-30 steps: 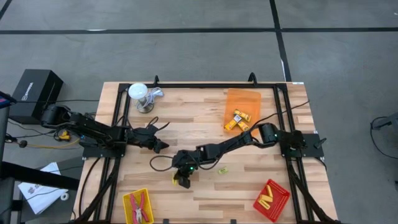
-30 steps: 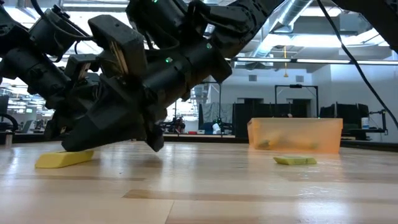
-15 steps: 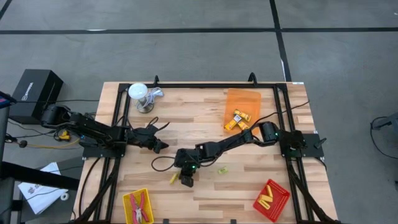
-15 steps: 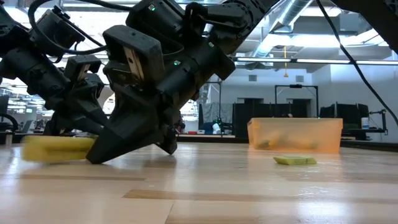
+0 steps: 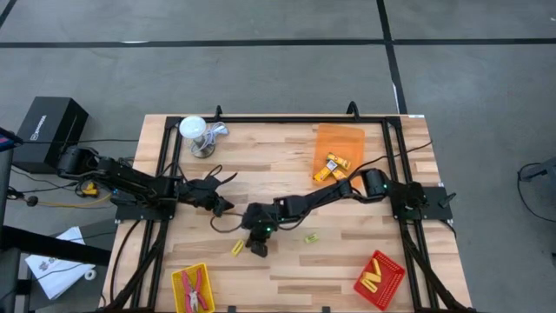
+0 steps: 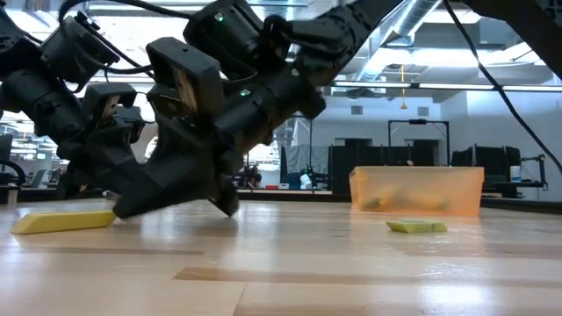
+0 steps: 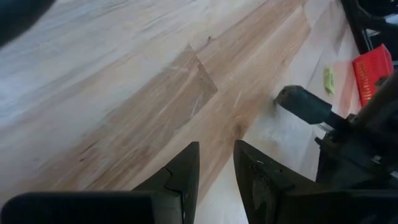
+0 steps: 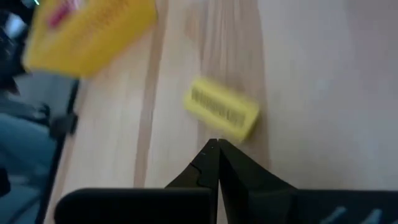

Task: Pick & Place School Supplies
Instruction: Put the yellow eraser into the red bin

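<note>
We find the right gripper (image 5: pixel 257 247) low over the light wooden plank surface (image 5: pixel 278 174), its two fingers pressed together with nothing between them, as the right wrist view shows (image 8: pixel 213 163). A small yellow rectangular block (image 8: pixel 221 114) lies flat on the surface just ahead of those fingertips and apart from them; its top carries embossed lettering that we cannot read. In the high view the same block (image 5: pixel 236 248) sits just beside the gripper, on the side toward the left arm.

A smaller pale yellow-green piece (image 5: pixel 308 237) lies on the gripper's other side, near but apart. The yellow mesh tray (image 5: pixel 192 288) holding one red-handled plier-like tool (image 5: pixel 195 289) stands at the front edge, beyond the block from the gripper. The orange translucent tray (image 5: pixel 338 139) with yellow labelled sticks (image 5: pixel 331 165) lies well behind the gripper; the red mesh tray (image 5: pixel 380 280) holds yellow sticks.

The left gripper (image 5: pixel 223 205) rests low, behind the right gripper, fingers slightly parted (image 7: pixel 214 171) and empty.
</note>
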You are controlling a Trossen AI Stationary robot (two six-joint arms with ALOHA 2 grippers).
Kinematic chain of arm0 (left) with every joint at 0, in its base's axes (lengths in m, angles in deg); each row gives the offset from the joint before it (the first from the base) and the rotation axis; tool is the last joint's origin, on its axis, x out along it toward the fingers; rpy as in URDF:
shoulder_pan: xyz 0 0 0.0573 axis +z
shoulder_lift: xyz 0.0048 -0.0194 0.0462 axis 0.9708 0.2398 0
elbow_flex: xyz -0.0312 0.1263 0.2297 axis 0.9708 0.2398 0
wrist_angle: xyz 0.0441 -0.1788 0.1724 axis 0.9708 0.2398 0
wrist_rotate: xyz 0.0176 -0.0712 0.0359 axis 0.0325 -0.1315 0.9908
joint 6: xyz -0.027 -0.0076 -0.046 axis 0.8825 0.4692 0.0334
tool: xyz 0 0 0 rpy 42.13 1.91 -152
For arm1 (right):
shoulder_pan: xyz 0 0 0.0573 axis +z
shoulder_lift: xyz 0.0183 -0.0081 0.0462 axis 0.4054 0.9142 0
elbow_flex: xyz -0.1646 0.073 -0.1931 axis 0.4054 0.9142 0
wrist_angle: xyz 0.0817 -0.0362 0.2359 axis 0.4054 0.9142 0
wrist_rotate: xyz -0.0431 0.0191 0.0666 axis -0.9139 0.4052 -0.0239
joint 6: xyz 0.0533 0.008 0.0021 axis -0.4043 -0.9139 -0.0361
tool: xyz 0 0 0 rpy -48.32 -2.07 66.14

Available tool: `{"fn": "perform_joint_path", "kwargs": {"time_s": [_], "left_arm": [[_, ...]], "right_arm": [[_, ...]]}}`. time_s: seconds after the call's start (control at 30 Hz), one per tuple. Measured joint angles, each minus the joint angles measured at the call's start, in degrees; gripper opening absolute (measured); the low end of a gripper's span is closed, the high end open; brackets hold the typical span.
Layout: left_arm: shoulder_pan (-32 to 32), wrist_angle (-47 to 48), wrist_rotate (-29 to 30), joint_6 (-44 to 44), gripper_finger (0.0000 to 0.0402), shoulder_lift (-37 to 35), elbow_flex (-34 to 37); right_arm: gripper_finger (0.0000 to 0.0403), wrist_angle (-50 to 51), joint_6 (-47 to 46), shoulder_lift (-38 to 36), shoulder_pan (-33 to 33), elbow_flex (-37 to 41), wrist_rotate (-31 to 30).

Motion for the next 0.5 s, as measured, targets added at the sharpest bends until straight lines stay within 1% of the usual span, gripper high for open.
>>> {"fn": "perform_joint_path", "kwargs": {"time_s": [0.1, 0.17, 0.37, 0.5], "left_arm": [[0.00, 0.04, -0.02, -0.36, 0.0095, 0.00, 0.00], [0.00, 0.04, 0.03, -0.34, 0.0095, 0.00, 0.00], [0.00, 0.04, 0.23, -0.36, 0.0095, 0.00, 0.00], [-0.02, 0.08, 0.26, -0.36, 0.0095, 0.00, 0.00]], "right_arm": [[0.0000, -6.81, -2.69, -0.31, -0.18, 0.04, 0.57], [0.0000, -8.88, -3.56, -0.86, -0.16, -0.20, 1.01], [0.0000, -8.09, -3.54, -0.74, -0.15, -0.11, 1.21], [0.0000, -5.52, -3.05, -0.87, -0.16, -0.18, 0.95]]}}
